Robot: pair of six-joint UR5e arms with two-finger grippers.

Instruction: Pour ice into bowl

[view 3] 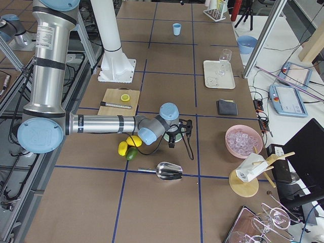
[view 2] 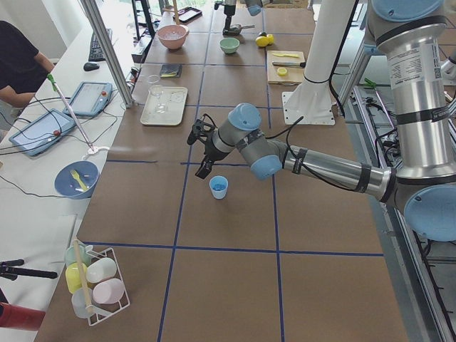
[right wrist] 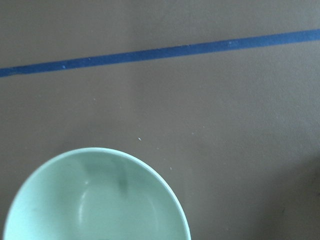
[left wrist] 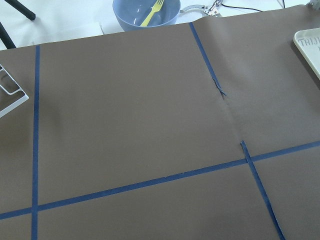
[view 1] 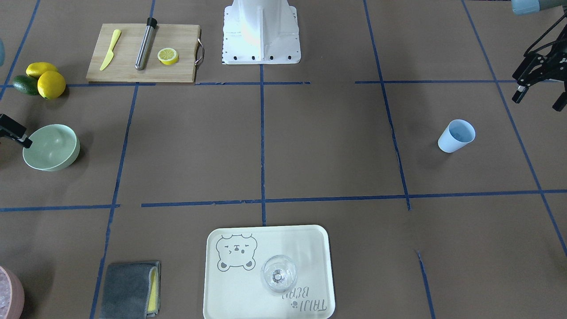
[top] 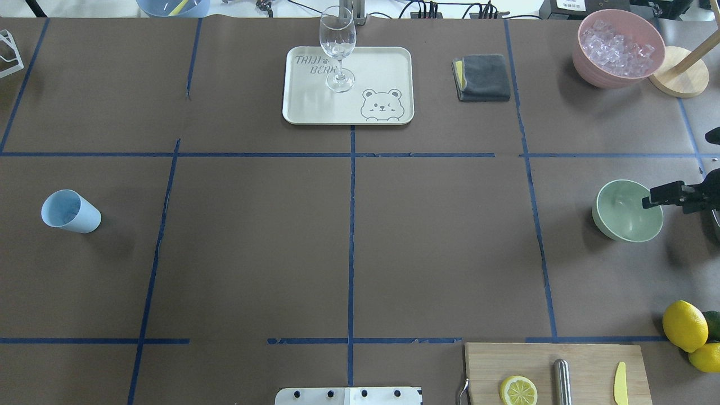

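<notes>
The right gripper (top: 655, 199) hovers over the bowl's (top: 606, 224) rim, fingers wide open; far across from the bowl, the left gripper (view 1: 539, 101) hangs, fingers apart.

The table (top: 253, 253) is viewed from above, opposite and both ends; the bowl (top: 619, 216) is shared with the close right-wrist view.

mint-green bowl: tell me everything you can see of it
The bowl is round, smooth and plain, pale mint green, and looks like matte plastic. It stands upright on the brown table on the robot's right side, and nothing shows inside it. The right gripper's finger reaches over its rim; I can't tell whether they touch. Nothing else touches it.
</notes>
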